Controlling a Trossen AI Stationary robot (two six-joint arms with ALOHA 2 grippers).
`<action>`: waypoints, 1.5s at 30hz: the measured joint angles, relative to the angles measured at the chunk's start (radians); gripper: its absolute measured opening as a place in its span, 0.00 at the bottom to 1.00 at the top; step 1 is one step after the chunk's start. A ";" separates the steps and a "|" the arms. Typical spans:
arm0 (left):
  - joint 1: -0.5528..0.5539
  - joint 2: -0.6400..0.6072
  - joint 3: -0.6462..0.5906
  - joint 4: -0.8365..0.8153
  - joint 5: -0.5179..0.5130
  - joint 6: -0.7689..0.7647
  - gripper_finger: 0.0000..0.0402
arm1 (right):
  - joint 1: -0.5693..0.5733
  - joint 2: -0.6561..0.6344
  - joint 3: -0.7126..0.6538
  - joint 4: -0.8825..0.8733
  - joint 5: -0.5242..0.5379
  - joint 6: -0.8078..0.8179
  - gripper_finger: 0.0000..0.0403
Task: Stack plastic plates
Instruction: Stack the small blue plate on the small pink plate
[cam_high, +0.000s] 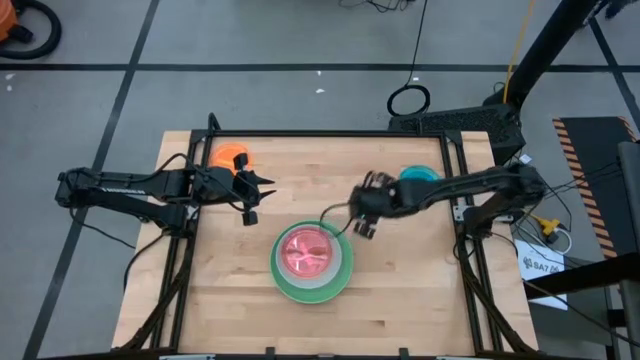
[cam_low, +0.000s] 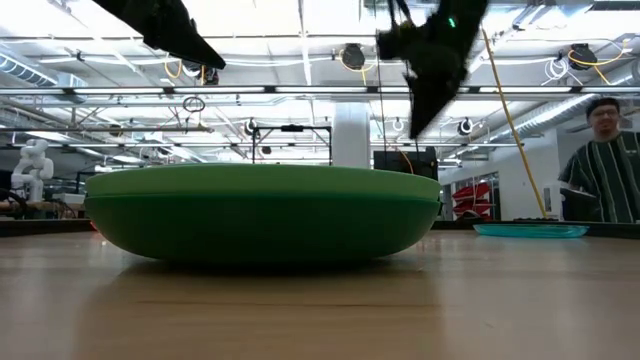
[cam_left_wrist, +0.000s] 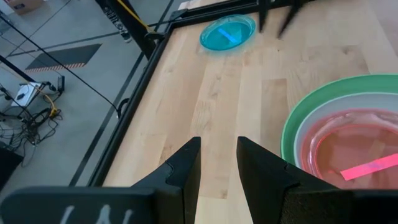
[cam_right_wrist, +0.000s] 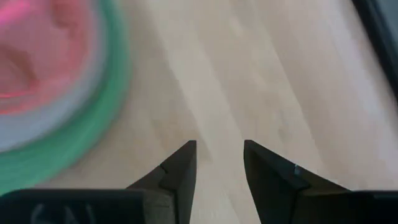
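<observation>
A white sheet (cam_high: 541, 265) on the floor seems to read "BAT", the rest illegible.

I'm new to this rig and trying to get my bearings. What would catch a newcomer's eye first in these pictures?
The stack of plates near the table's middle stands out first: a pink plate nested on paler ones in a large green plate. Two small plates lie apart at the far edge, an orange plate on the left and a blue plate on the right. Both arms hang over the table, the right gripper open beside the stack.
</observation>
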 joint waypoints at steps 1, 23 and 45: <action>0.000 0.000 0.000 0.000 0.000 0.000 0.28 | -0.024 -0.027 -0.040 -0.008 -0.001 0.050 0.31; 0.000 0.000 0.000 0.008 0.000 0.003 0.28 | -0.359 -0.127 -0.436 0.016 -0.079 0.456 0.31; 0.000 0.000 0.000 0.008 0.000 0.003 0.28 | -0.407 -0.029 -0.435 0.069 -0.076 0.438 0.31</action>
